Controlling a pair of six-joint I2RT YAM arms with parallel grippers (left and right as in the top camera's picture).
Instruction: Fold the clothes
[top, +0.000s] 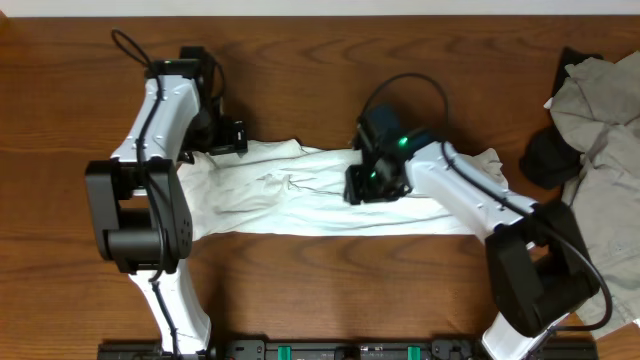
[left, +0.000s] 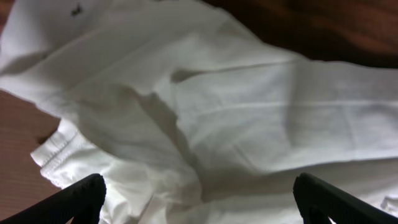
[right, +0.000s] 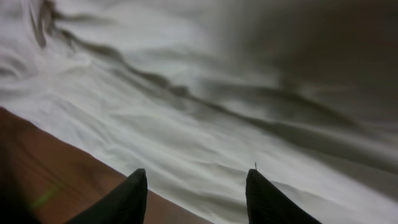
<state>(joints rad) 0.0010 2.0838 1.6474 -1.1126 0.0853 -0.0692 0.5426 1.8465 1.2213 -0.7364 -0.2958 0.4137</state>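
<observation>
The white T-shirt (top: 300, 200) lies spread in a long wrinkled band across the middle of the wooden table. No lettering shows. My left gripper (top: 232, 138) is at the shirt's upper left corner; in the left wrist view its fingers (left: 199, 199) are wide apart over folded white cloth (left: 236, 118) and hold nothing. My right gripper (top: 366, 186) is over the shirt's middle; in the right wrist view its fingers (right: 196, 193) are apart just above the cloth (right: 205, 112) near its hem, holding nothing.
A pile of grey and black garments (top: 590, 110) lies at the table's right edge. Bare wood table (top: 330, 280) lies in front of the shirt, and more behind it.
</observation>
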